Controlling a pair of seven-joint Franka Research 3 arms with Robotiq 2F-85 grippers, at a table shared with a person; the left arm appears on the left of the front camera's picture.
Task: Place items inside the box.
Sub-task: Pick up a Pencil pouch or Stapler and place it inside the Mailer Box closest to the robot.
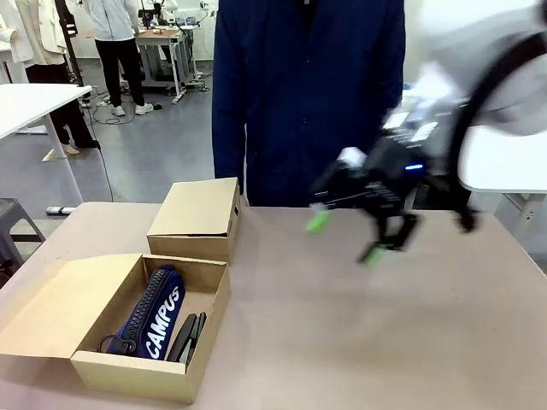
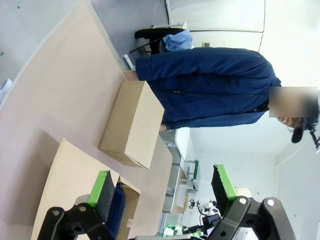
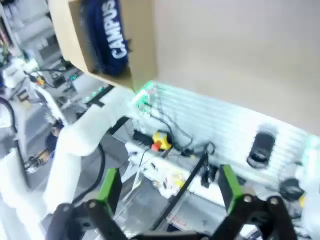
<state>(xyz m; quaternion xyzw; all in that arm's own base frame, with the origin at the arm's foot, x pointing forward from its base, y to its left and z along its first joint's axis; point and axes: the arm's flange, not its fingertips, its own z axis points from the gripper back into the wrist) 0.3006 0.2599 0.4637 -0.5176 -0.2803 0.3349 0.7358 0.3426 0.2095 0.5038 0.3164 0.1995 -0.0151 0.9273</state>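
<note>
The navy zippered pouch lettered "CAMPUS" (image 1: 156, 313) lies in the open cardboard box (image 1: 208, 295) at the worktop's near left. Both grippers, right (image 1: 346, 237) and left (image 2: 162, 192), hold their fingers apart, empty.

1. We see bare counter (image 1: 359, 333) across the middle and right, open to a hand.
2. At front left the open box (image 1: 209, 325) stands with its flap spread leftward; the navy pouch (image 1: 156, 313) and dark pieces (image 1: 188, 338) fill much of its floor.
3. A closed box (image 1: 198, 218) stands just behind it.
4. The person (image 1: 308, 94) stands at the far edge.
5. The right hand (image 1: 346, 235), jaws spread, hangs above the right half.
</note>
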